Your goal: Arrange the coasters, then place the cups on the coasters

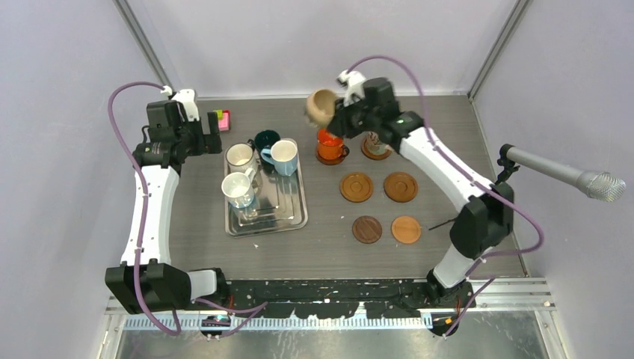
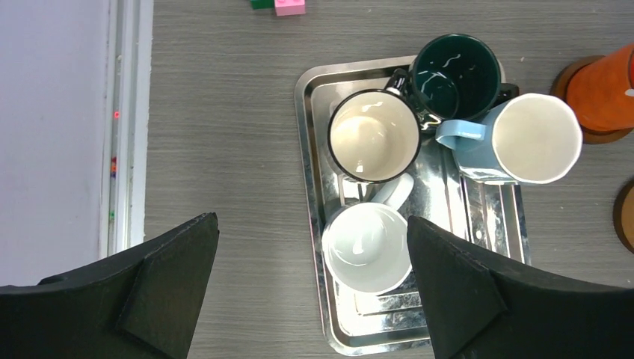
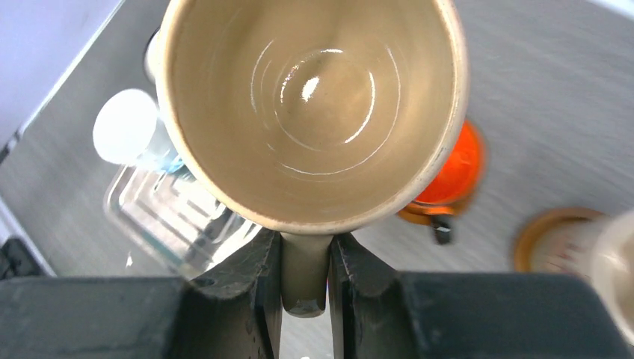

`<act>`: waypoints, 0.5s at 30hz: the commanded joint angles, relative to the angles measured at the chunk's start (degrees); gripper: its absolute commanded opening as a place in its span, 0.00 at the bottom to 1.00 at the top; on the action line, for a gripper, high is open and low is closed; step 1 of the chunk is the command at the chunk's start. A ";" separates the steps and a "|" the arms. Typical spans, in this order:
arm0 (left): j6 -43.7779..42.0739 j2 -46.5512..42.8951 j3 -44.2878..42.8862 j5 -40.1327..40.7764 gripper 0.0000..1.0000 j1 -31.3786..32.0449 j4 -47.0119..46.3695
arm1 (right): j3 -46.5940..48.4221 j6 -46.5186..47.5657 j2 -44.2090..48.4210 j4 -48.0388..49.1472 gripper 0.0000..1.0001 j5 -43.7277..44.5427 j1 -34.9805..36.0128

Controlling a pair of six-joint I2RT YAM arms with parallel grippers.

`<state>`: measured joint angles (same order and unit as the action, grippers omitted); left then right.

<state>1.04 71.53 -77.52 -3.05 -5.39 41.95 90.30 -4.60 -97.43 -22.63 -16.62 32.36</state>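
Observation:
My right gripper [image 1: 338, 116] is shut on the handle of a beige cup [image 1: 323, 107], held tilted in the air above the table's far middle. In the right wrist view its fingers [image 3: 262, 284] pinch the handle below the beige cup's [image 3: 314, 105] open mouth. An orange cup [image 1: 330, 144] stands on a coaster [image 1: 332, 158]. A pale cup [image 1: 376, 143] on another coaster is partly hidden by the arm. Empty coasters: two brown [image 1: 356, 187] [image 1: 401, 187], one dark [image 1: 367, 229], one orange-tan [image 1: 406, 229]. My left gripper [image 2: 310, 288] hangs open above the tray's left edge.
A silver tray [image 1: 288, 217] holds several cups: black-rimmed cream [image 2: 374, 136], dark green [image 2: 454, 75], light blue [image 2: 523, 138], white [image 2: 366, 247]. Pink and green blocks [image 1: 223, 118] lie at the back left. A microphone [image 1: 568, 176] juts in from the right.

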 commanded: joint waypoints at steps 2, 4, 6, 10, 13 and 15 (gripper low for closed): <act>-0.77 0.20 -0.80 -3.45 1.00 -0.40 -3.40 | 2.60 -0.57 10.18 1.09 0.00 -2.16 -7.96; -0.77 1.04 -1.48 -4.08 1.00 -0.33 -3.50 | 2.37 0.04 11.43 -1.44 0.00 -1.07 -11.44; -0.77 2.03 -2.20 -4.63 1.00 -0.33 -3.51 | 1.81 1.99 12.42 -4.14 0.00 0.95 -15.32; -0.19 3.40 -3.53 -5.41 1.00 -0.38 -3.51 | -0.13 6.36 14.66 -6.82 0.00 3.88 -22.22; 0.27 4.09 -3.90 -5.95 1.00 -0.40 -3.69 | -1.75 10.23 15.43 -8.87 0.00 6.50 -25.98; 0.37 4.52 -4.16 -6.32 1.00 -0.37 -3.63 | -2.51 11.85 15.28 -9.78 0.00 8.53 -27.67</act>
<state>1.06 75.79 -78.72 -7.42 -5.39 40.53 87.88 1.61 -85.93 -34.30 -12.19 7.42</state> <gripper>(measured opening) 0.996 0.285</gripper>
